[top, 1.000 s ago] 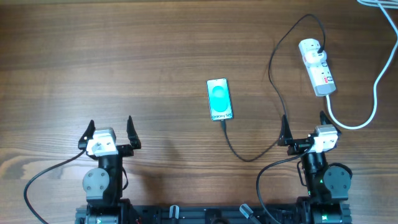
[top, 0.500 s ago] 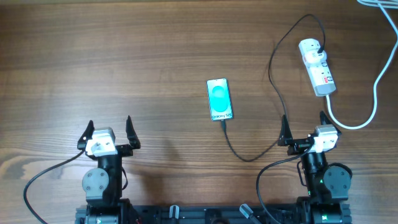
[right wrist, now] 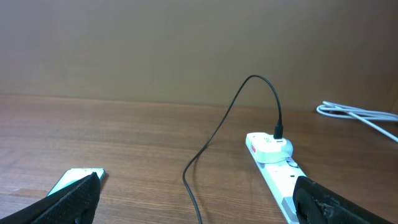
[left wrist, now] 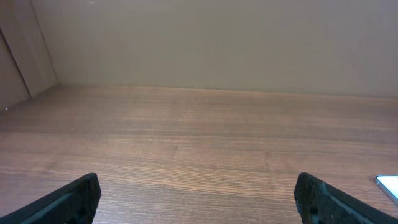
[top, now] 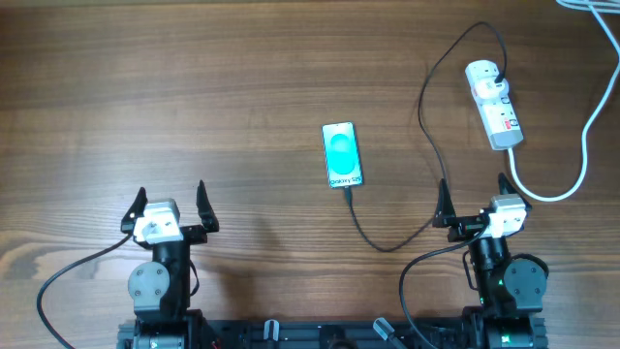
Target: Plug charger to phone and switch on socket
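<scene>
Here, wood-grain table (top: pixel 194 78) bearing phone (top: pixel 342 153), beige wall (left wrist: pixel 217 43)

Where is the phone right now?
In the overhead view, the phone lies flat near the table's middle, left of the socket. The charger cable reaches its near end.
</scene>
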Available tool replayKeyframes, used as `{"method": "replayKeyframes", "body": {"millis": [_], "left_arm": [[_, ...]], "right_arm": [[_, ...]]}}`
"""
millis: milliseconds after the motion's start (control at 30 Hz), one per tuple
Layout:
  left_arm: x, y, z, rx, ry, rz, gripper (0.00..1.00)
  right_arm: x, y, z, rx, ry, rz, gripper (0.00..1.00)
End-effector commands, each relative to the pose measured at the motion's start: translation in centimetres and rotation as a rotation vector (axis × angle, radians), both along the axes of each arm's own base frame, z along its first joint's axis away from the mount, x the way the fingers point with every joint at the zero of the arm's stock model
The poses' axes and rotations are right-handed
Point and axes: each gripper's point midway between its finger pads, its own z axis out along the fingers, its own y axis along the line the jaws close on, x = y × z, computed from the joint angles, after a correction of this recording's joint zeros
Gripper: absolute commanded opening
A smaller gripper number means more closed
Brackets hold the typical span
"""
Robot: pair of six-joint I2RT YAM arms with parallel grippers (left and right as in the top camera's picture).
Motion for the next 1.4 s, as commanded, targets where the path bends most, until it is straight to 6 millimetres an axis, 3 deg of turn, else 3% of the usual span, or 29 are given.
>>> {"method": "replayKeyframes", "body": {"millis": [0, 1367], "left_arm": [[-0.03, -0.19, -0.07, 0.001, -0.001, -0.01, 1.0], [0.0, -0.42, -0.04, 0.018, 0.0, -0.025, 1.0]], "right_arm": [[-0.02, -0.3, 0.2, 0.008, -0.009, -0.015, 1.0], [-0.02, -0.3, 0.2, 0.008, -0.009, -0.015, 1.0]]}}
